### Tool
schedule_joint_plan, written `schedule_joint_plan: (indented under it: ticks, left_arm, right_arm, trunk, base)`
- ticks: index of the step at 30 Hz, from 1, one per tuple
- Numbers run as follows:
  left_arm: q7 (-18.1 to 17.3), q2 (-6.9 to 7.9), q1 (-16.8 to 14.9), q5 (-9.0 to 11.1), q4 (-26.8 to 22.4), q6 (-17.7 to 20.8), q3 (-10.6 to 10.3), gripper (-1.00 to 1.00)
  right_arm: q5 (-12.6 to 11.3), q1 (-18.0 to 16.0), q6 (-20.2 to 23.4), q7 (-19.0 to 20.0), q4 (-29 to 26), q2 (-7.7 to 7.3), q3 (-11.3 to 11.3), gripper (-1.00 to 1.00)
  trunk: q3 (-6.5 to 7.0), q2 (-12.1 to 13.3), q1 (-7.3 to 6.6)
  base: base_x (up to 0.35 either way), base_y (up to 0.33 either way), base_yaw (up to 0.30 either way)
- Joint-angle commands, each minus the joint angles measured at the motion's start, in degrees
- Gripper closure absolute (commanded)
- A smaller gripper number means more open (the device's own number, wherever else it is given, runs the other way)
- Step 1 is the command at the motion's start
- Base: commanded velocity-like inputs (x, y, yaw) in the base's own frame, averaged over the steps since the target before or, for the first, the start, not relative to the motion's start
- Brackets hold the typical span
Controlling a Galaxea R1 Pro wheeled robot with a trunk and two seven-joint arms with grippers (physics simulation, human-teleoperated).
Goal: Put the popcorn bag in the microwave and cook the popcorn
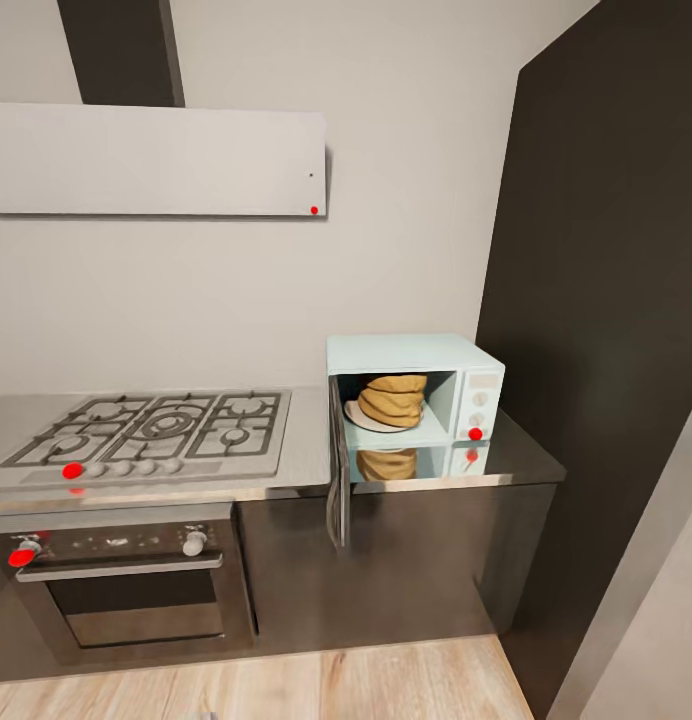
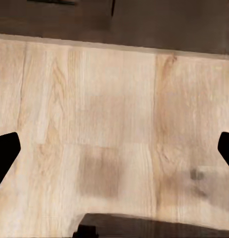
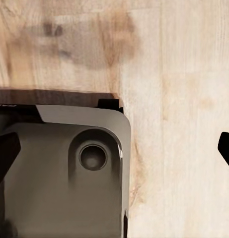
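One popcorn bag [image 1: 392, 399] inside open microwave [image 1: 416, 356]

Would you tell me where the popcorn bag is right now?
In the head view, the popcorn bag sits on a white plate inside the open microwave, on the countertop right of the gas hob.

Pale grey wall [image 1: 386, 230], flat grey extractor hood [image 1: 156, 160] with dark chimney above. Gas hob [image 1: 156, 425] over built-in oven [image 1: 126, 580]. Tall dark panel [image 1: 606, 300] to the right. Light wood plank floor [image 1: 336, 685].
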Motion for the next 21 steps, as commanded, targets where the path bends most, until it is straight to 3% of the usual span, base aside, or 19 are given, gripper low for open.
schedule_joint_plan:
  ticks: [1,2,3,5,7,9,14,17,19,21]
  left_arm:
    - [0.0,0.41,0.0,0.6,-5.1,3.5,0.1,-1.00]
    - [0.0,0.66,0.0,0.6,-10.4,6.6,0.1,-1.00]
    - [0.0,0.93,0.0,0.6,-18.9,11.1,0.1,-1.00]
    - [0.0,1.06,-0.1,0.5,-25.3,13.8,0.1,-1.00]
    - [-0.3,1.10,-1.7,0.6,-28.0,14.9,0.1,-1.00]
    - [-0.5,1.11,-4.2,0.7,-28.8,15.2,0.1,-1.00]
    - [-1.9,0.81,-15.4,1.1,-29.0,19.3,0.0,-1.00]
    - [-6.4,0.65,-21.4,1.2,-28.8,20.1,0.0,-1.00]
    - [-10.6,0.58,-23.1,1.2,-28.8,20.0,0.0,-1.00]
    - [-12.6,0.39,-23.5,1.2,-28.4,19.6,-0.1,-1.00]
  right_arm:
    - [0.4,-0.1,-0.3,0.1,0.2,-0.07,-0.5,-1.00]
    - [0.4,-0.1,-0.3,0.1,0.2,-0.09,-0.5,-1.00]
    - [0.4,-0.1,-0.3,0.1,0.2,-0.07,-0.5,-1.00]
    - [0.4,-0.1,-0.4,0.1,0.2,-0.11,-0.5,-1.00]
    - [0.5,-0.1,-0.4,0.1,0.2,-0.05,-0.5,-1.00]
    - [0.5,-0.1,-0.4,0.1,0.1,-0.04,-0.4,-1.00]
    - [0.5,-0.1,-0.4,0.1,0.1,-0.04,-0.4,-1.00]
    - [0.5,-0.1,-0.4,0.1,0.1,-0.15,-0.4,-1.00]
    - [0.5,-0.1,-0.3,0.1,0.1,-0.19,-0.4,-1.00]
    - [0.5,-0.1,-0.3,0.1,0.1,-0.17,-0.4,-1.00]
  trunk:
    - [-0.08,0.0,0.01]
    - [-0.08,0.0,0.01]
    - [-0.08,0.0,0.01]
    - [-0.08,0.0,0.01]
    - [-0.08,0.0,0.01]
    - [-0.08,0.0,0.01]
    - [-0.08,0.0,0.01]
    - [-0.08,0.0,0.01]
    - [-0.08,0.0,0.01]
    - [-0.08,0.0,0.01]
  base:
    - [0.000,0.000,0.000]
    - [0.000,0.000,0.000]
    - [0.000,0.000,0.000]
    - [0.000,0.000,0.000]
    - [0.000,0.000,0.000]
    - [0.000,0.000,0.000]
    - [0.000,0.000,0.000]
    - [0.000,0.000,0.000]
    - [0.002,0.000,0.000]
    - [0.033,0.000,0.000]
